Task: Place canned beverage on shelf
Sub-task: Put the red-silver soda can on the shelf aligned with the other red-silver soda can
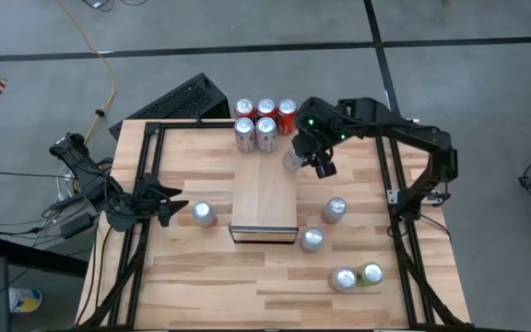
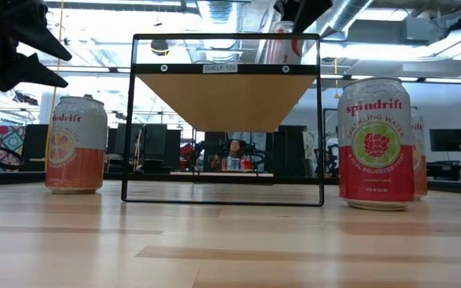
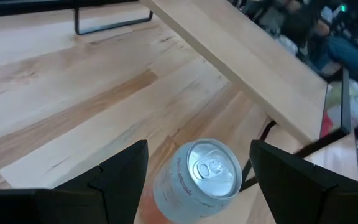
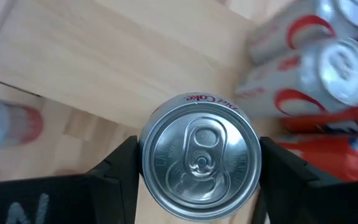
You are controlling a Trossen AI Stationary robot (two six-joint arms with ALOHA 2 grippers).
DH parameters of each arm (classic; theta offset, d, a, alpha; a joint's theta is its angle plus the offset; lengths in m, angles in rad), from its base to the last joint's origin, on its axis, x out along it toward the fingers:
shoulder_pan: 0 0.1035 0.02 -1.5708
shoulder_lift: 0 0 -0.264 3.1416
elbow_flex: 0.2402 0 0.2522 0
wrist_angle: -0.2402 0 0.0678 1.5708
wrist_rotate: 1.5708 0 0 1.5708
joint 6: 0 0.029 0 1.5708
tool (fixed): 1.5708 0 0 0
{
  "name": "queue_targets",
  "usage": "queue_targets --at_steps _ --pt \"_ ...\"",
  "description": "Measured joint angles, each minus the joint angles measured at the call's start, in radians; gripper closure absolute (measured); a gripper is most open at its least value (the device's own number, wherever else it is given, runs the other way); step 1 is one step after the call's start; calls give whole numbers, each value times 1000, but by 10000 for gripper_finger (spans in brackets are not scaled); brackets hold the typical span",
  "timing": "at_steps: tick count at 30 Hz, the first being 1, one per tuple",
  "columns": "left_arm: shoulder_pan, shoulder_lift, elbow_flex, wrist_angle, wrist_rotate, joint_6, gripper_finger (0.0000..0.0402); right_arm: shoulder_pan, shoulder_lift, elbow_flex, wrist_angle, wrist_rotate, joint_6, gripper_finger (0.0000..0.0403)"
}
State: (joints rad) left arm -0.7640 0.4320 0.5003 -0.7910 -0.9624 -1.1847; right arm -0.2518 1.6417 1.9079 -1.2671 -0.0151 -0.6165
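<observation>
While my right gripper [image 4: 194, 168] pinches a Diet Coke can [image 4: 197, 165] beside the shelf [image 1: 264, 198], my left gripper [image 3: 194, 180] hangs spread near another can [image 3: 194, 180] on the wooden tabletop [image 1: 192, 267].

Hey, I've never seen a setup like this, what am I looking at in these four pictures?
Two robot arms work at a wooden table. One picture looks straight down, one looks level across the tabletop, and two come from cameras on the arms' wrists. In the middle stands a small raised shelf, with loose drink cans around it and a cluster of five cans at the far edge. The right claw grips a silver Diet Coke can beside the shelf's far end. The left claw is open near a can left of the shelf.
</observation>
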Motion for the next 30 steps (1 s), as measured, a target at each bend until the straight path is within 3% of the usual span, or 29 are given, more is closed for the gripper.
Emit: queue_targets --at_steps 9,15,30 --pt "0 0 0 -1 -107 -71 132 -92 0 0 18 -52 -81 170" --pt "0 0 0 -5 -124 -84 132 -137 2 0 40 -112 -90 170" --pt "0 0 0 -5 -170 -92 132 -114 16 0 38 -167 -83 168"
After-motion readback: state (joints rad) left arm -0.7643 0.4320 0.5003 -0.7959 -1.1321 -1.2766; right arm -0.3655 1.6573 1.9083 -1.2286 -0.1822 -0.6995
